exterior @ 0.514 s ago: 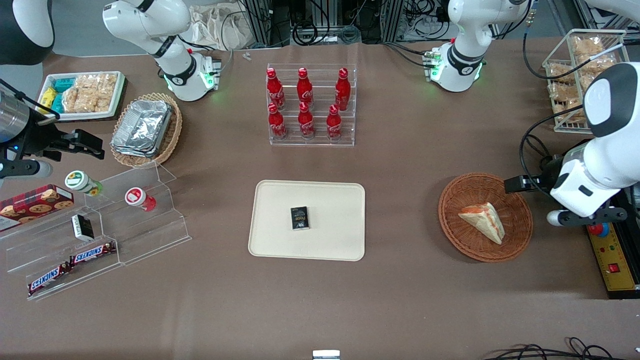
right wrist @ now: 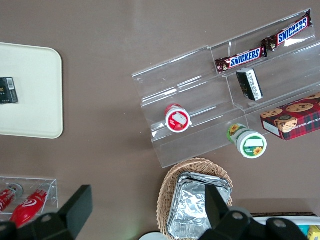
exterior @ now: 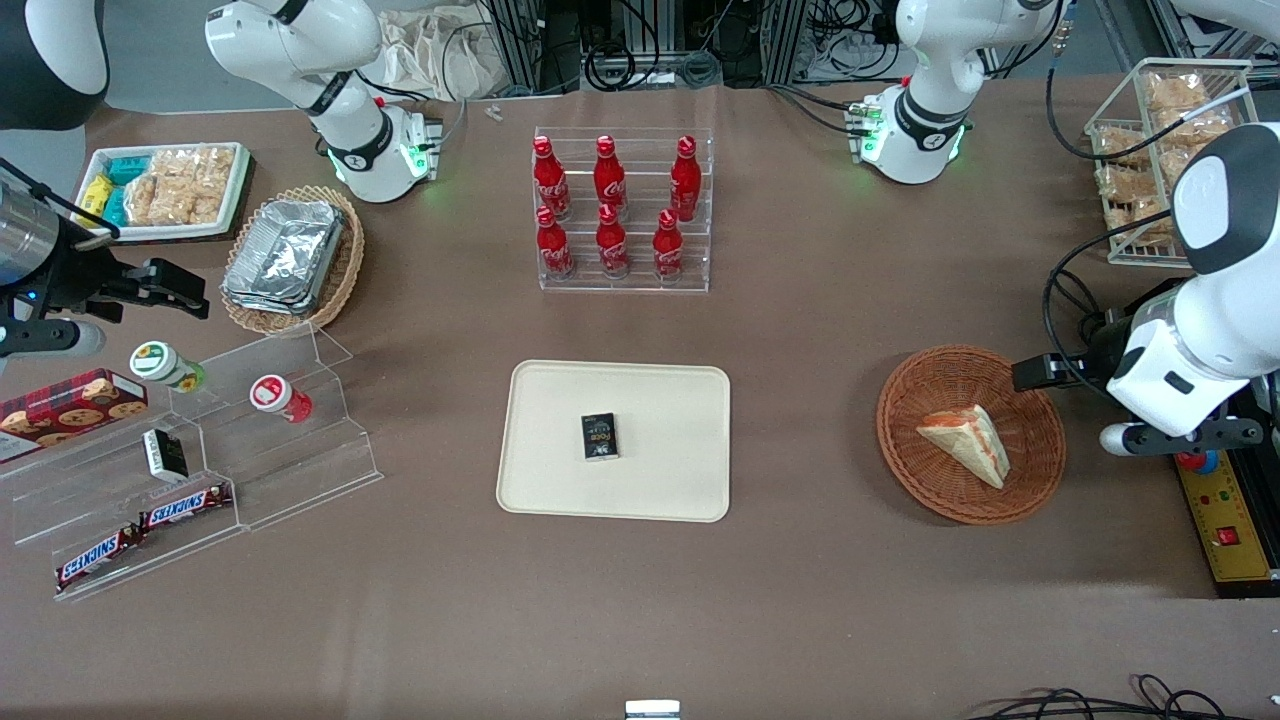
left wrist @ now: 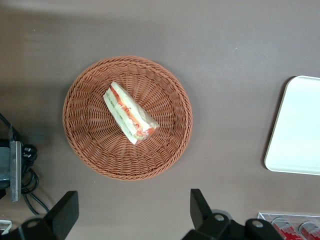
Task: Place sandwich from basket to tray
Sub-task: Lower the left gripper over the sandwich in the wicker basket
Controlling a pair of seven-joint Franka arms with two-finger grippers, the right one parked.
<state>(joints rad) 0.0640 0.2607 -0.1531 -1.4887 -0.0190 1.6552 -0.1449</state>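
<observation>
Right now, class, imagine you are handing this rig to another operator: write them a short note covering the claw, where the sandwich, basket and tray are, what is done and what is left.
Claw: open, empty, hanging above the table beside the basket, not touching anything.
Sandwich: lying in the basket, toward the working arm's end of the table.
Tray: in the middle of the table, with a small dark box lying on it; bare room around the box.
Done: nothing moved; no grasp made.
Left: lower onto the sandwich, grip it, lift it, carry it to the tray, set it down on a bare part, let go.
</observation>
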